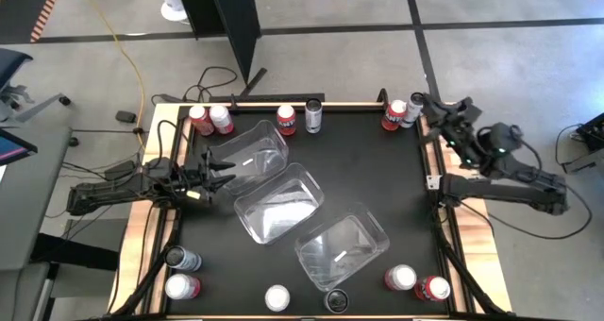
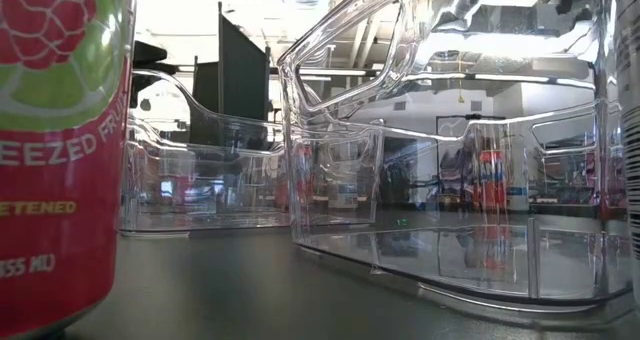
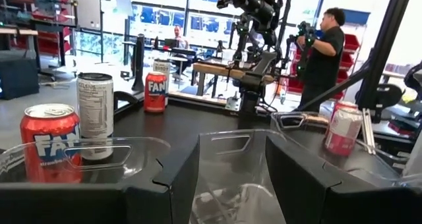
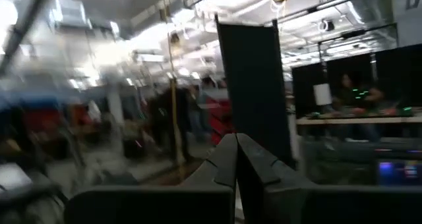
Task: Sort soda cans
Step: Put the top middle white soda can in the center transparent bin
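Soda cans stand upright along the table's edges. At the far edge are two red-and-white ones (image 1: 209, 120), a red one (image 1: 287, 119), a dark one (image 1: 313, 115) and a pair (image 1: 403, 111). Several more (image 1: 181, 272) (image 1: 417, 283) stand along the near edge. My left gripper (image 1: 223, 166) (image 3: 232, 143) lies level and open at the left clear tub (image 1: 250, 156), and the middle tub's end wall (image 3: 231, 165) shows between its fingers. Raised at the far right corner, my right gripper (image 1: 436, 106) (image 4: 237, 159) is shut and holds nothing. My left gripper's fingers (image 3: 171, 178) come level from the table's left side at the left tub's end. Whether they touch its wall I cannot tell.
Three clear plastic tubs lie in a slanting row across the black mat: left (image 1: 250, 156), middle (image 1: 278, 203), right (image 1: 342, 247). In the low view a red can (image 2: 50, 150) stands close by, with tubs (image 2: 350, 150) behind it. A person (image 3: 326, 49) stands beyond the table.
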`<state>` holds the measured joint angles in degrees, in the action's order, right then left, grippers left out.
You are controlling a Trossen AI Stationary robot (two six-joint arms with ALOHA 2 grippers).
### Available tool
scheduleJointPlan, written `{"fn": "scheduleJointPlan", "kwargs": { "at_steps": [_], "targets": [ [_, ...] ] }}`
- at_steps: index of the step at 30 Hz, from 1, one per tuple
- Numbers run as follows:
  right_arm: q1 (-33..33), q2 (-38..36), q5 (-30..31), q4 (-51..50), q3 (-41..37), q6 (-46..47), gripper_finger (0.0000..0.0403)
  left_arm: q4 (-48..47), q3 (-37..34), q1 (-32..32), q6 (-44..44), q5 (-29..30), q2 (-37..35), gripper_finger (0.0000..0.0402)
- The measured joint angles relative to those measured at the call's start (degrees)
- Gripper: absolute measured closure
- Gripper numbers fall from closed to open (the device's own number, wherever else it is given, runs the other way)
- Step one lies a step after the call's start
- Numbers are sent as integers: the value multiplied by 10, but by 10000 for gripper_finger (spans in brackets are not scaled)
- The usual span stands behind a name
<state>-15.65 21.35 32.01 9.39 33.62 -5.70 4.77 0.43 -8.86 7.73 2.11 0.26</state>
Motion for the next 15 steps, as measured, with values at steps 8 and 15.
{"fn": "scheduleJointPlan", "kwargs": {
  "at_steps": [8, 15],
  "targets": [
    [-50, 176, -7, 0, 86, -80, 376, -1, 0, 0, 40, 0, 0, 233],
    [-72, 331, -79, -63, 200, -98, 376, -5, 0, 0, 33, 5, 0, 233]
  ]
}}
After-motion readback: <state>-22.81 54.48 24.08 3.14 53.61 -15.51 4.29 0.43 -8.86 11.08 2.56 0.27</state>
